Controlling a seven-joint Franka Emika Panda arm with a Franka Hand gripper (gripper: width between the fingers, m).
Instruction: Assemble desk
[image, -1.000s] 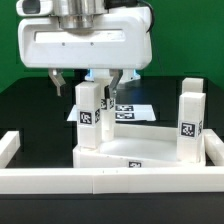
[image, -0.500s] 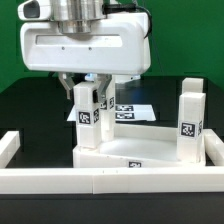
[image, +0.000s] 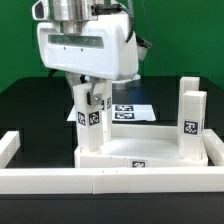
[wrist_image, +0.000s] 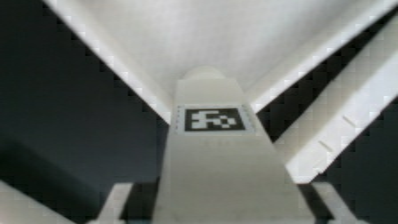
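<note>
The white desk panel lies on the black table inside the border walls. One tagged white leg stands on its corner at the exterior view's left, and another leg stands at the right. My gripper is down over the top of the left leg, turned at an angle. In the wrist view the leg runs up between my fingers. The jaws are closed on it. The leg's top shows just below the gripper body in the exterior view.
The marker board lies flat behind the panel. White border wall segments run along the front and up both sides. A green backdrop stands behind the table.
The gripper has come down over the left leg and turned about its axis. Its fingers have drawn in against the leg's sides. The legs and the panel have moved slightly.
</note>
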